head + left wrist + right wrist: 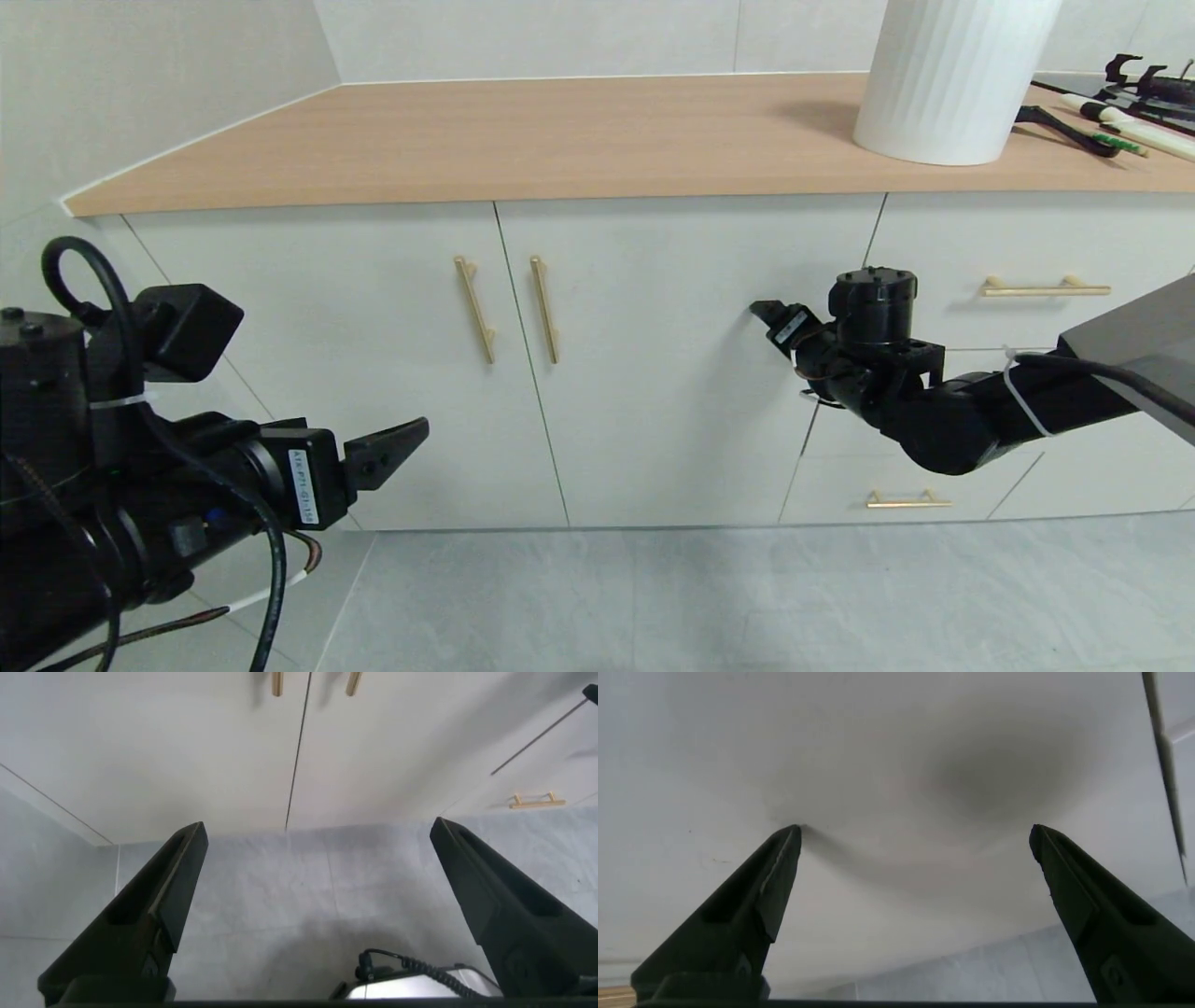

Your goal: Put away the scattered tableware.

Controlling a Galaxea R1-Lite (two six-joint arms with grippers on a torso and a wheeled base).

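Left tool [318, 835] and right tool [915, 833] gape, released; tableware [1134, 131] on the counter [513, 131] above the right tool looks light, stiff, probably slippery. Best pinched mid-handle.

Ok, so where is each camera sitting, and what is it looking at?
Head view: on the robot's head, looking forward and down at the white cabinet doors and wooden counter; both arms show, with the left hand and right hand.
Left wrist view: on the left wrist, looking past the open left hand at the grey floor and the doors' bottom edge.
Right wrist view: on the right wrist, facing one door up close, between the open right hand's fingers.
Shared: the head and left wrist views both show the paired gold handles.
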